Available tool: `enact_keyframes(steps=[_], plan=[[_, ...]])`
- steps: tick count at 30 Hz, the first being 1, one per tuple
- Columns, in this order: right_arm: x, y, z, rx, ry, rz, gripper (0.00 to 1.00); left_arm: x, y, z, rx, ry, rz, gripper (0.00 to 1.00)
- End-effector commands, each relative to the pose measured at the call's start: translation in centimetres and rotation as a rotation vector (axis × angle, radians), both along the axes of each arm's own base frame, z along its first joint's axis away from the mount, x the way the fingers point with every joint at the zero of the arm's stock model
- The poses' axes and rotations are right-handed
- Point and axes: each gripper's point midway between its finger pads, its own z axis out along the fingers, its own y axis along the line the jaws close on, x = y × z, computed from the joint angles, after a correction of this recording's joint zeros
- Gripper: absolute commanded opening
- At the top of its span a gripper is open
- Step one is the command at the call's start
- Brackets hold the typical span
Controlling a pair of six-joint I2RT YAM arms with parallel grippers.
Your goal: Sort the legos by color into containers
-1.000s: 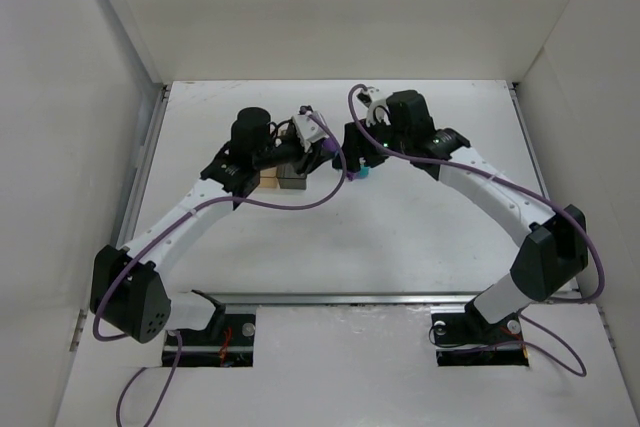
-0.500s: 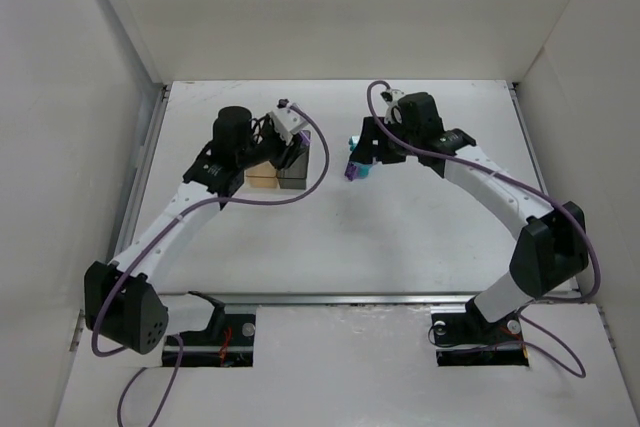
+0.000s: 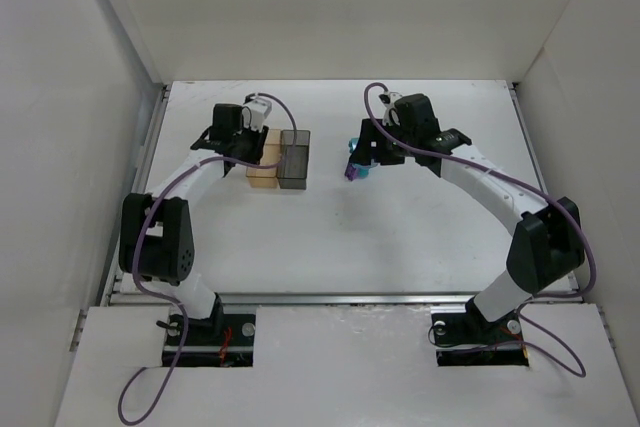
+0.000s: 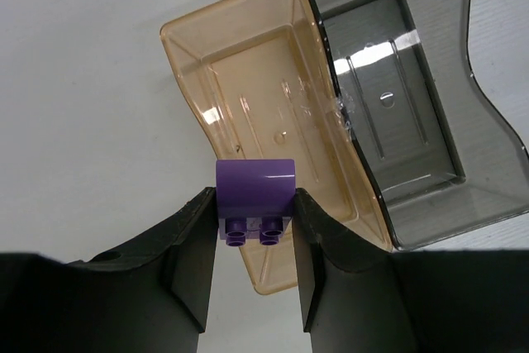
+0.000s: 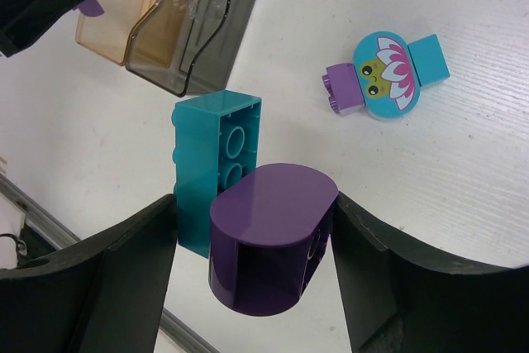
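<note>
Hanging over the near end of the amber box [image 4: 248, 80], which is joined to the grey box [image 4: 397, 97], a small purple brick [image 4: 255, 192] is clenched by the left gripper [image 4: 254, 200], while a rounded purple brick [image 5: 269, 212] and a teal brick [image 5: 216, 142] beside it are clamped by the right gripper [image 5: 256, 202], near a flower-printed piece [image 5: 384, 76].

A white table [image 3: 400, 237] is boxed in by plain white walls [image 3: 340, 7] at the left, back and right. A metal rail [image 3: 340, 298] runs along its near edge. What seems to be a similar strip [image 3: 141, 172] lines its left edge.
</note>
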Motion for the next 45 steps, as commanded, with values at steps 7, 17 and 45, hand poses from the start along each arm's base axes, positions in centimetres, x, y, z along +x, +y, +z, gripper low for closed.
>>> enact_keyframes(steps=[7,17,45], plan=[[0.8,0.6,1.9,0.016,-0.078,0.026,0.00,0.7,-1.3,1.7,-0.040,-0.022,-0.030,0.39],[0.9,0.6,3.1,0.018,-0.098,0.031,0.00,-0.9,-4.1,2.7,-0.158,0.032,-0.143,1.00],[-2.7,0.8,11.6,0.036,-0.715,0.113,0.00,-12.8,-19.9,21.5,-0.661,-0.043,-0.856,1.00]])
